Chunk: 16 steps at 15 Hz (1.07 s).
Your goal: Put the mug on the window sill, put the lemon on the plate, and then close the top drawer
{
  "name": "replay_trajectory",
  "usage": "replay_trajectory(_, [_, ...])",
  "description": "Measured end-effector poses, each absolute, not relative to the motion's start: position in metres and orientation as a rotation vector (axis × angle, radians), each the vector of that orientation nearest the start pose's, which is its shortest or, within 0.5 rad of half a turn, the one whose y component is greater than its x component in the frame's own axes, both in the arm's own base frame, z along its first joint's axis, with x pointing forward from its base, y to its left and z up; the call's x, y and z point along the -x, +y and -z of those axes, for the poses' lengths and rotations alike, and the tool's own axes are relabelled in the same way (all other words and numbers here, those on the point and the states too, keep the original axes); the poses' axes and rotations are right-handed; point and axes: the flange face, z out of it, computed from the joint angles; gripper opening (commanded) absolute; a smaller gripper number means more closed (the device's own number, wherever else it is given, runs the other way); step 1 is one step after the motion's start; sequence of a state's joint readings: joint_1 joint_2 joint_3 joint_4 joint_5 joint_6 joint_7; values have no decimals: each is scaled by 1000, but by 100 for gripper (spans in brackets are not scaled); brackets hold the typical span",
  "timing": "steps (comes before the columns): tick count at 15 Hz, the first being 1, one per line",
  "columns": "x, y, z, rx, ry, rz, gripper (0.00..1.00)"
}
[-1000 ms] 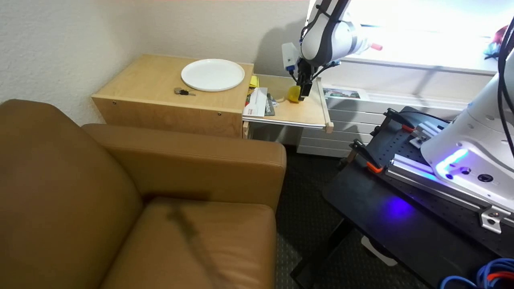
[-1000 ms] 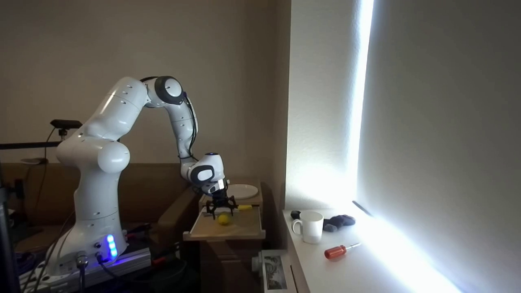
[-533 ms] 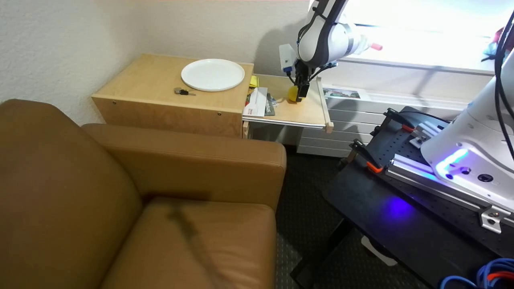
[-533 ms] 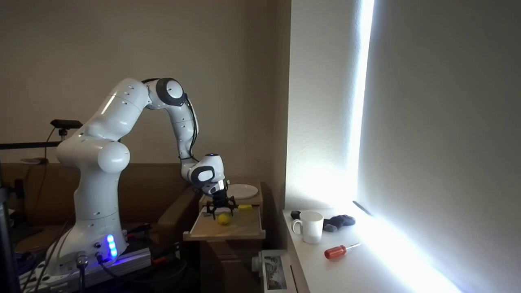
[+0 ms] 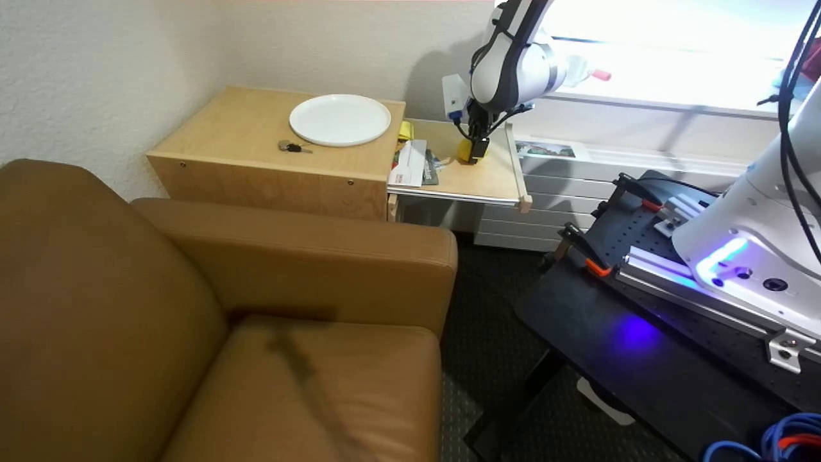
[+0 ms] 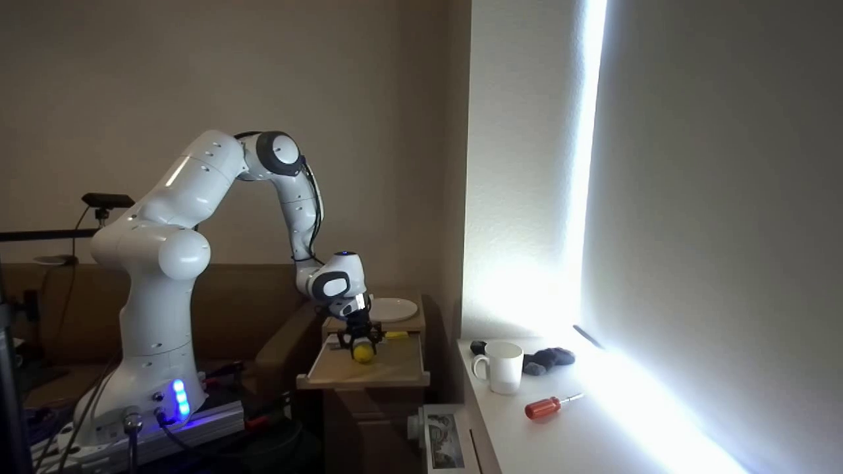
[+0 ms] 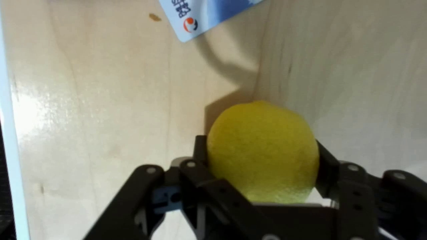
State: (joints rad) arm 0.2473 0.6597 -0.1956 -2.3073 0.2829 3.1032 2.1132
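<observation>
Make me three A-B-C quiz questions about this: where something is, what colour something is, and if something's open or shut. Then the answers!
1. Where is the mug? A) on the sofa; B) on the window sill; C) on the floor.
2. What colour is the screwdriver handle? A) green; B) blue; C) red.
3. How is the top drawer? A) pulled out; B) shut; C) upside down.

1 B: it stands upright there. 2 C: red, near the mug. 3 A: jutting from the cabinet in both exterior views.

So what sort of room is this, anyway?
Probably a living room or office lounge: a brown sofa stands beside a wooden cabinet with its drawer open, and a white mug sits on the window sill.
</observation>
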Motion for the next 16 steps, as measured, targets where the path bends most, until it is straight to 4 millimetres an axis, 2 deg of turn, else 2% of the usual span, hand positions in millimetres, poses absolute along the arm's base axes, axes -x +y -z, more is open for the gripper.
replay_trajectory(4, [-512, -7, -86, 1253, 2758, 220, 47])
replay_trajectory(6, [-515, -5, -102, 1299, 2725, 220, 47])
replay_trajectory(10, [-513, 4, -162, 1453, 2610, 264, 47])
replay_trajectory(14, [-509, 41, -236, 1583, 2407, 301, 47])
replay_trajectory(15, [-507, 53, -256, 1593, 2364, 286, 72])
replay_trajectory(16, [-506, 60, -270, 1591, 2342, 274, 72])
